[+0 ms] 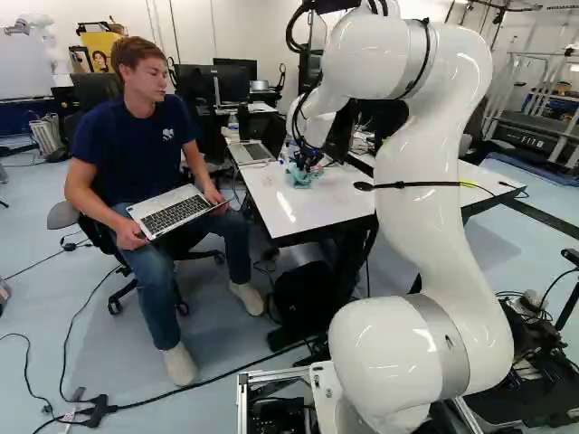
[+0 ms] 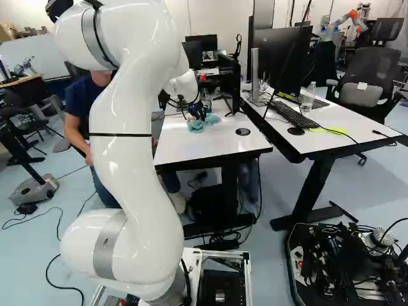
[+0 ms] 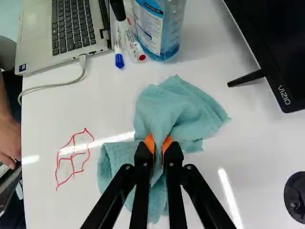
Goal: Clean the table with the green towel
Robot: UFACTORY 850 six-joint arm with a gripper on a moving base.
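At the table's far part in the left base view, my gripper (image 1: 306, 163) is down at the green towel (image 1: 300, 178); the right base view shows the gripper (image 2: 200, 113) and towel (image 2: 197, 127) too. Seen from the wrist, the gripper (image 3: 159, 148) is shut on a pinched fold of the towel (image 3: 176, 107), orange pads on both sides. The towel lies crumpled on the white table (image 3: 114, 102), spreading ahead of and under the fingers. Red marker lines (image 3: 72, 159) are drawn on the table beside the towel, apart from it.
Ahead of the towel stand a blue bottle (image 3: 159, 28) and markers (image 3: 118, 47). A laptop (image 3: 62, 31) with a cable lies beside them; a monitor (image 3: 276, 47) stands opposite. A seated person holds another laptop (image 1: 176, 212) at the table's side. Another robot (image 2: 344, 22) is far back.
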